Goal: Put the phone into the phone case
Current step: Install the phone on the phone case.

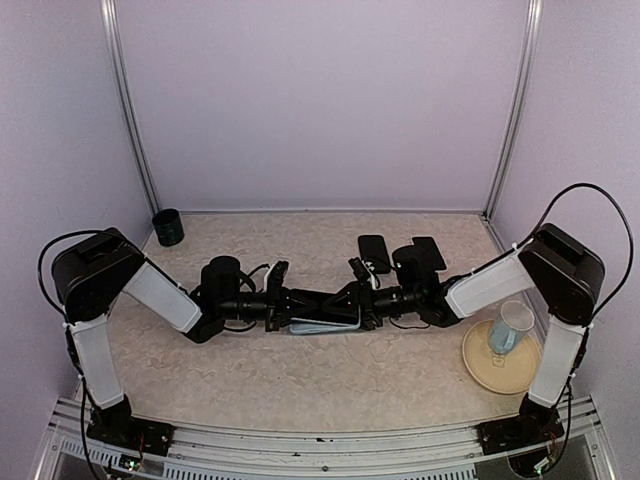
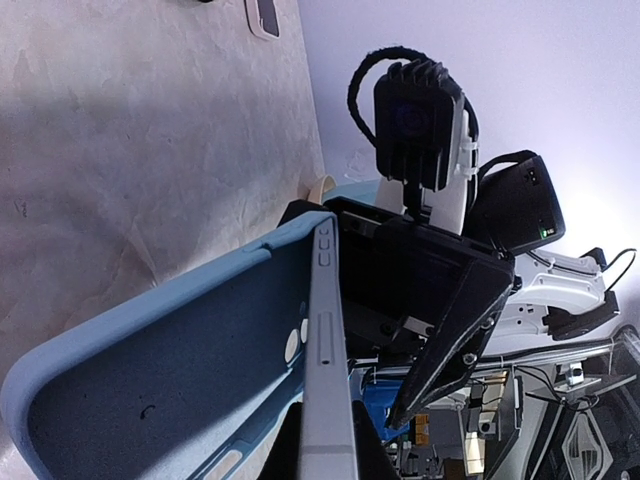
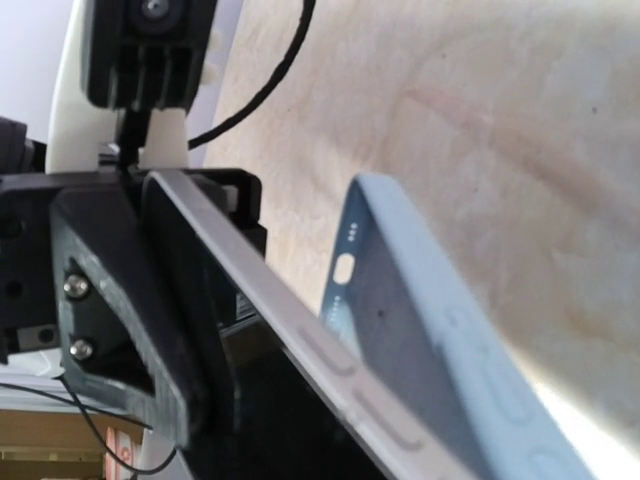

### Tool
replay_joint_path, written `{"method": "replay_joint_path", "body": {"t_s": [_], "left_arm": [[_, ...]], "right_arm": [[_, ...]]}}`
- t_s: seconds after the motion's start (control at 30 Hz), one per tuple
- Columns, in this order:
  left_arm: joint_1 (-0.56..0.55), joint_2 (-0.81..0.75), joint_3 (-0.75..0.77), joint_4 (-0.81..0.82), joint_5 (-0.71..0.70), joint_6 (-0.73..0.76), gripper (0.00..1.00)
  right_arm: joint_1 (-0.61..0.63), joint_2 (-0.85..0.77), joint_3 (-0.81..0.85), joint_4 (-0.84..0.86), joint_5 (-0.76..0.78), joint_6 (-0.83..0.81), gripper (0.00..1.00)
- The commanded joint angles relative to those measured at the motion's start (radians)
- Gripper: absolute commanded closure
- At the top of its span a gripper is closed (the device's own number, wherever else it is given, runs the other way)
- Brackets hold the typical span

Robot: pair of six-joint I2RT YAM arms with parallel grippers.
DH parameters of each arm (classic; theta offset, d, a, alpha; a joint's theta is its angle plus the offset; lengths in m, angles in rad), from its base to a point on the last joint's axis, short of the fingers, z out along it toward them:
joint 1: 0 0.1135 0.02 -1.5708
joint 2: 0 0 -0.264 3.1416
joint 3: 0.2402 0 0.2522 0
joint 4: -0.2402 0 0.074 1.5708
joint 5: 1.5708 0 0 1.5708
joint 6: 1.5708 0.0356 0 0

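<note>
The phone (image 2: 328, 380) stands on edge, its grey metal side with buttons (image 3: 330, 360) facing the cameras. My left gripper (image 2: 325, 440) is shut on that thin edge, one dark finger on each face. The light blue phone case (image 2: 150, 380) leans open beside the phone, its hollow side toward it, and is held above the table (image 3: 450, 330). In the top view both sit mid-table between the arms, phone (image 1: 322, 312) above case (image 1: 325, 327). My left gripper (image 1: 292, 305) comes in from the left. My right gripper (image 1: 358, 298) holds the case, its jaws spread wide around the far end of phone and case.
A black cup (image 1: 168, 227) stands at the back left. Two flat black objects (image 1: 374, 252) (image 1: 430, 250) lie behind the right arm. A tan plate (image 1: 480, 365) with a clear glass (image 1: 512, 325) sits at the right near the right arm's base.
</note>
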Motion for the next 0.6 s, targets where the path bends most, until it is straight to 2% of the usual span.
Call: {"method": "replay_joint_path", "body": {"t_s": [0.0,0.57], "left_arm": [[-0.017,-0.031,0.016,0.063,0.036,0.014,1.0],[-0.022,-0.027,0.016,0.078,0.05,0.013,1.0]], "right_arm": [[0.011,0.018,0.003,0.065,-0.026,0.002,0.27],[0.018,0.027,-0.008,0.139,-0.07,0.004,0.68]]}}
